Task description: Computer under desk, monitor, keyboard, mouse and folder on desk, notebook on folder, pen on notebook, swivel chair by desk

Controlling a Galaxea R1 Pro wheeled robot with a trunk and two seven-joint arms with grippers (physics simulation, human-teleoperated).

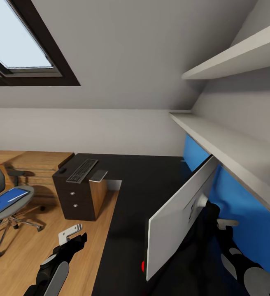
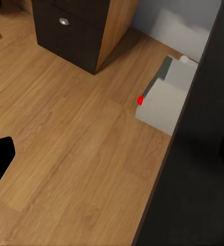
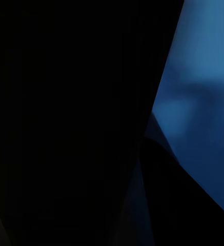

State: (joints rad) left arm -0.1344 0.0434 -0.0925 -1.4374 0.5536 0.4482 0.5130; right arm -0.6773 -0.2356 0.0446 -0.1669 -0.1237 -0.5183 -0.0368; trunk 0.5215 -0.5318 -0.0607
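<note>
The monitor (image 1: 178, 213) stands on the black desk (image 1: 143, 181) with its pale back toward me, close to the blue wall panel. My right gripper (image 1: 215, 217) is pressed in at the monitor's foot, its fingers mostly hidden. My left gripper (image 1: 72, 235) hangs over the floor beside the desk, holding nothing. The keyboard (image 1: 82, 170) and the mouse (image 1: 62, 169) lie on the desk's drawer end. On the swivel chair (image 1: 3, 205) rests the blue folder (image 1: 5, 200). The light-grey computer (image 2: 165, 100), with a red light, sits under the desk edge.
A small pale flat object (image 1: 98, 176) lies beside the keyboard. The blue panel (image 1: 250, 213) and two shelves (image 1: 225, 144) crowd the desk's right side. A low light-wood cabinet (image 1: 40, 162) stands behind the chair. Wood floor (image 2: 76, 143) lies between chair and desk.
</note>
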